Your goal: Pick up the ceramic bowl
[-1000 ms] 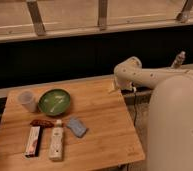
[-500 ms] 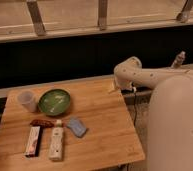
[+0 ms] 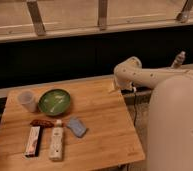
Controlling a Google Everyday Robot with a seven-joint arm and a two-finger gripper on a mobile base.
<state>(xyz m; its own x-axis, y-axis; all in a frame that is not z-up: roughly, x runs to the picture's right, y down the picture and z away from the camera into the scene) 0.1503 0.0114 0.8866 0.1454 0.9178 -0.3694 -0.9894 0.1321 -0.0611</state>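
One ceramic bowl (image 3: 55,101) and one white cup (image 3: 27,100) sit left on the desk (image 3: 102,117); the hand (image 3: 179,59) is upper right, and I cannot tell whether it is open or closed.

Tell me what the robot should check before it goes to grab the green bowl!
1. The ceramic bowl sits upright on the table, in plain view: ok.
2. Bowl empty: cannot tell, there are pale marks inside.
3. Space around it: not ok on one side, the cup stands close beside it.
4. The side toward the robot is free: ok, only bare wood there.
5. The gripper is near the bowl: not ok, it is up at the far right, over the table's back corner.
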